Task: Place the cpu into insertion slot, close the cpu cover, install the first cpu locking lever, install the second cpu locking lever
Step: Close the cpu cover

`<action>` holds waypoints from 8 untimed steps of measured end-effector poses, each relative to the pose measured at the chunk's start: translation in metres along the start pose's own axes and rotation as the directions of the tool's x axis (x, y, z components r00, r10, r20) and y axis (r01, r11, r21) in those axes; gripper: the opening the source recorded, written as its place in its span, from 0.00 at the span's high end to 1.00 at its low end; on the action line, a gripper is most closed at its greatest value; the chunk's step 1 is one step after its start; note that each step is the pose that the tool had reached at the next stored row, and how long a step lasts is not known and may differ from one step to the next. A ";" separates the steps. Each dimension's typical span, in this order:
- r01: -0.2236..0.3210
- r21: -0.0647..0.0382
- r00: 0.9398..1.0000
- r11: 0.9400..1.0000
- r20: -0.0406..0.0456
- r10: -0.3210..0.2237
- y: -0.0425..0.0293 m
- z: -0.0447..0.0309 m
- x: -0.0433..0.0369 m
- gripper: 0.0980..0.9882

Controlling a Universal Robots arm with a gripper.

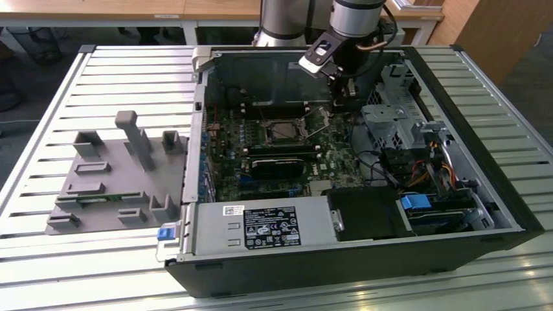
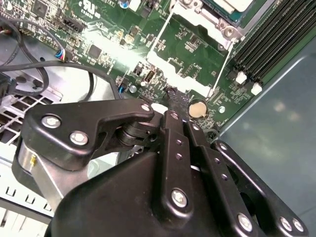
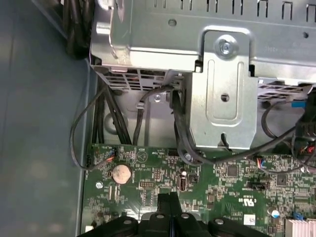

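Observation:
The insertion slot (image 1: 283, 131) sits in the middle of the green motherboard inside the open computer case. The cpu (image 2: 232, 5) lies in it, its pale top showing at a corner. The silvery cpu cover (image 2: 217, 27) stands open. Thin wire locking levers (image 2: 223, 64) run along the socket's sides. My gripper (image 1: 342, 103) hangs over the board on the exterior view's right of the socket. Its black fingers (image 3: 170, 205) are pressed together, tips close above the board near a coin battery (image 2: 196, 108). I cannot see anything between them.
A metal drive cage (image 1: 389, 123) with bundled black cables (image 3: 180, 133) stands close beside the gripper. Long black memory slots (image 2: 266, 49) flank the socket. The power supply (image 1: 259, 227) fills the case's near side. A grey fixture (image 1: 121, 175) rests on the slatted table at the exterior view's left.

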State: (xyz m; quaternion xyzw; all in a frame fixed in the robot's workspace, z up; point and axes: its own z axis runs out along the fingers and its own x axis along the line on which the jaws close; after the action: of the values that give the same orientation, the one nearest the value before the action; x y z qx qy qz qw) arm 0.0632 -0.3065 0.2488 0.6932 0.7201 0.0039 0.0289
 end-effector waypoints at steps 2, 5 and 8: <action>0.000 0.001 1.000 1.000 0.000 0.000 0.0016 0.0009 0.0008 0.99; 0.000 0.002 1.000 1.000 0.000 0.000 0.0030 0.0029 0.0017 0.99; 0.000 0.003 1.000 1.000 0.000 0.000 0.0039 0.0058 0.0025 0.99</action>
State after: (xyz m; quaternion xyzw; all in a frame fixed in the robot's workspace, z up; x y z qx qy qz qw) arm 0.0673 -0.3040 0.2431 0.6932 0.7202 0.0029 0.0281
